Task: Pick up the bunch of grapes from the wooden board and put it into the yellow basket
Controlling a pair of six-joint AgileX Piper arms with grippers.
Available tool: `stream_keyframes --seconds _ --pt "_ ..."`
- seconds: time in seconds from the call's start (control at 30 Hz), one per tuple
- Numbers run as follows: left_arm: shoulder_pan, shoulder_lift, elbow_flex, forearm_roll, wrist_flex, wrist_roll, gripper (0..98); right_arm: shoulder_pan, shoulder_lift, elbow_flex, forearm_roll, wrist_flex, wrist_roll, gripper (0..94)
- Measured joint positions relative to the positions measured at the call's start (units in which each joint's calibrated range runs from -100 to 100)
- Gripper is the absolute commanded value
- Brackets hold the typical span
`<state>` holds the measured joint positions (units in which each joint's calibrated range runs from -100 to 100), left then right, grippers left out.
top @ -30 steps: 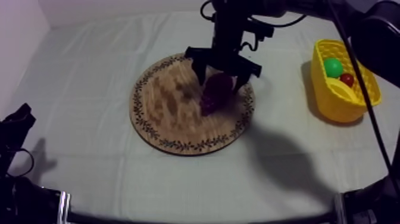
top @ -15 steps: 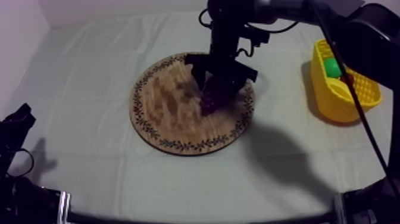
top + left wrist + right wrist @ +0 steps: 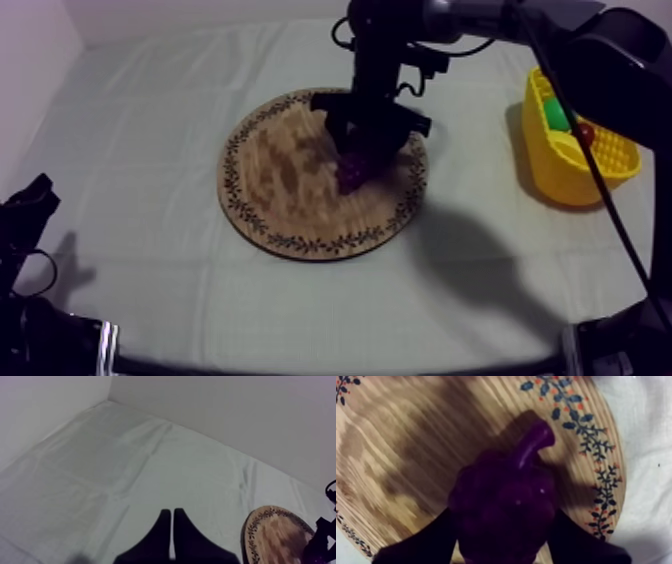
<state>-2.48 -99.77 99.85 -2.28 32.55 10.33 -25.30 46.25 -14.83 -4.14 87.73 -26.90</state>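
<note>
Gripping the bunch of grapes [image 3: 506, 501] between both fingers [image 3: 431, 543] of my right gripper [image 3: 368, 150], w/ it not yet off the wooden board [image 3: 280, 190]; lift, carry & drop into yellow basket [image 3: 560, 170] remain.

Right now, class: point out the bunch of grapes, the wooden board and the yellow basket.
bunch of grapes [image 3: 506, 508]: right wrist view, middle of the cluster.
wooden board [image 3: 275, 185]: top view, bare wood left of centre.
yellow basket [image 3: 548, 168]: top view, its near outer wall.
</note>
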Motion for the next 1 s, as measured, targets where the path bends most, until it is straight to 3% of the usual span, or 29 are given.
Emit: stream_keyframes --seconds 0.23,0.67,1.0 --pt "0.0 0.0 0.0 0.0 0.0 0.0 0.0 -0.2 -1.9 -0.5 0.0 0.3 1.1 30.6" --pt "0.0 0.0 0.0 0.0 0.0 0.0 0.0 1.9 -13.0 -7.4 4.8 8.0 6.4 31.9" --pt "0.0 0.0 0.0 0.0 0.0 0.0 0.0 5.1 -20.7 -7.1 5.9 9.8 8.6 32.1"
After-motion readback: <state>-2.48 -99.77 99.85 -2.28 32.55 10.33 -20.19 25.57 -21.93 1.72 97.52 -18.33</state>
